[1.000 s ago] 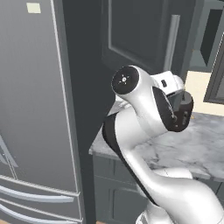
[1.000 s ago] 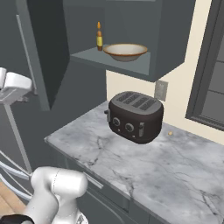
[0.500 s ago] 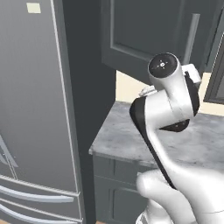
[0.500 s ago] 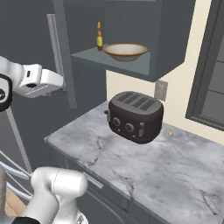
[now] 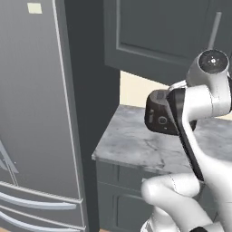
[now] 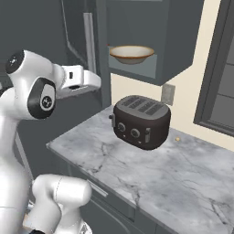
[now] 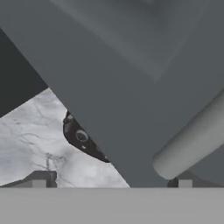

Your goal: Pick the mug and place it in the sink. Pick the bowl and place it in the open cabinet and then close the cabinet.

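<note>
Bowl on the cabinet shelf, hand at the door

The bowl (image 6: 130, 53) sits inside the open cabinet (image 6: 151, 41), upper centre; the gripper (image 7: 111, 183), fingers spread wide and empty, faces the door's bar handle (image 7: 192, 138).

The open cabinet (image 6: 137, 41) door's bar handle (image 7: 192, 140) blocks the pincer (image 7: 111, 181); toaster (image 6: 141, 121) crowds the counter below

Bowl (image 6: 130, 53): tan, shallow, wide, cream inside; upright on inner shelf of cabinet.
Cabinet (image 6: 153, 41): dark grey, wall-mounted, above marble counter. Door (image 5: 158, 31) with recessed panel, swung partly open; long thin bar handle (image 6: 88, 36) along its edge, seen close up in hand view (image 7: 190, 140).
</note>
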